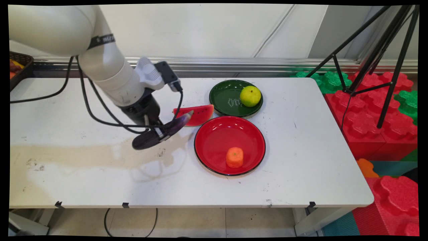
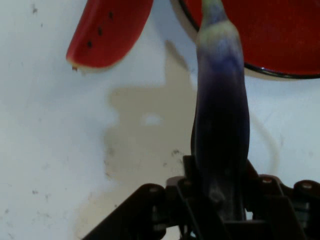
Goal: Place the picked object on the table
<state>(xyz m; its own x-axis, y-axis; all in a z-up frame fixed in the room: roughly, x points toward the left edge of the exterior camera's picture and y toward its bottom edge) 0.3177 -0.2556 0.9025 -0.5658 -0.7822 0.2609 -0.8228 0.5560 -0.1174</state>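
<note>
1. One basket [image 1: 20,63] of fruit sits at the desk's [image 1: 83,174] far left corner.
2. Left of the desk's middle, the pincer [image 1: 159,134] is pinching a purple eggplant [image 1: 160,133], held tilted just above the desk with its pale stem end toward the watermelon slice [image 1: 197,114].
3. Just right of the slice, a green plate [image 1: 227,100] near the far edge carries a green apple [image 1: 250,96].
4. Touching it on the near side, a red plate [image 1: 217,134] holds an orange piece [image 1: 234,157].
</note>
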